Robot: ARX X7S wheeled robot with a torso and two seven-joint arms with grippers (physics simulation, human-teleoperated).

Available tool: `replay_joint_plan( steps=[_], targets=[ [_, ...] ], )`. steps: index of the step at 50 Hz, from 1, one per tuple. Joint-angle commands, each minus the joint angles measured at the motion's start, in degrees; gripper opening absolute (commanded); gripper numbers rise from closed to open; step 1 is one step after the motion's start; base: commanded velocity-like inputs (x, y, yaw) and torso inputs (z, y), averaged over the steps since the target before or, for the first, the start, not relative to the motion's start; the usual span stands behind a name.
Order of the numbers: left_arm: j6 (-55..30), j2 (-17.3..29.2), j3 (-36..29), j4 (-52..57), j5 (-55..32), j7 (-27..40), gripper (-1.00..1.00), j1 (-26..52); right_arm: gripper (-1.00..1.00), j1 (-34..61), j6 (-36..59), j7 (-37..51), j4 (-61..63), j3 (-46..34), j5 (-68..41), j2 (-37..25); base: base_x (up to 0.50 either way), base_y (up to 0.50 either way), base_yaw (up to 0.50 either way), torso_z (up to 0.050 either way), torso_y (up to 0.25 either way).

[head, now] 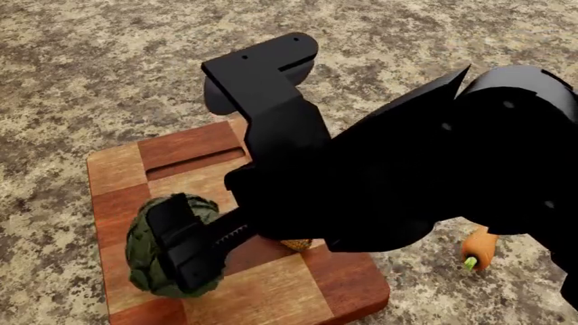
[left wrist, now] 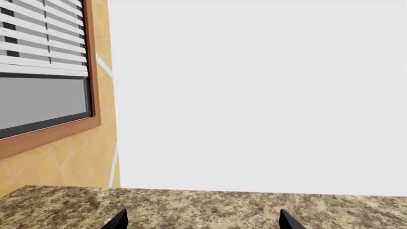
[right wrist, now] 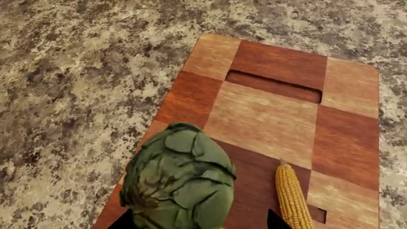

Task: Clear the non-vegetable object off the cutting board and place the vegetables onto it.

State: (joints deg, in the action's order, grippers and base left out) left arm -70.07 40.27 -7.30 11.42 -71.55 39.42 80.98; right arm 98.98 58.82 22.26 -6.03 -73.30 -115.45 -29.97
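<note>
The right gripper [head: 185, 254] is open around the round green artichoke with layered leaves [right wrist: 180, 183], which rests at the near end of the thick checkered wooden cutting board [right wrist: 260, 119]. The ridged golden-yellow corn cob [right wrist: 292, 196] lies on the board just beside it. The small orange carrot-like piece [head: 478, 249] rests off the board on the speckled granite counter [head: 91, 61]. The left gripper [left wrist: 202, 220] hangs spread apart over that counter.

Corn cob [head: 298, 244] mostly hidden under the right arm (head view).

No text, label, brand, number or sign is readable anywhere.
</note>
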Motion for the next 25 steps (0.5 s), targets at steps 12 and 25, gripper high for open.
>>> replay_joint_plan(
  steps=[12,25],
  targets=[
    [-0.32,0.23,-0.06,-0.41,-0.93,0.66,1.00,1.71,1.00,8.05,2.38,4.37,2.36,1.87,-4.13,-0.06,0.00,0.00,0.00,0.000,0.000],
    [-0.46,0.39,0.27,0.15,-2.09,1.41,1.00,1.35,1.00,12.24,0.20,13.20,10.78,4.34,-11.40,-5.19,0.00,0.00,0.00,0.000,0.000]
  ],
)
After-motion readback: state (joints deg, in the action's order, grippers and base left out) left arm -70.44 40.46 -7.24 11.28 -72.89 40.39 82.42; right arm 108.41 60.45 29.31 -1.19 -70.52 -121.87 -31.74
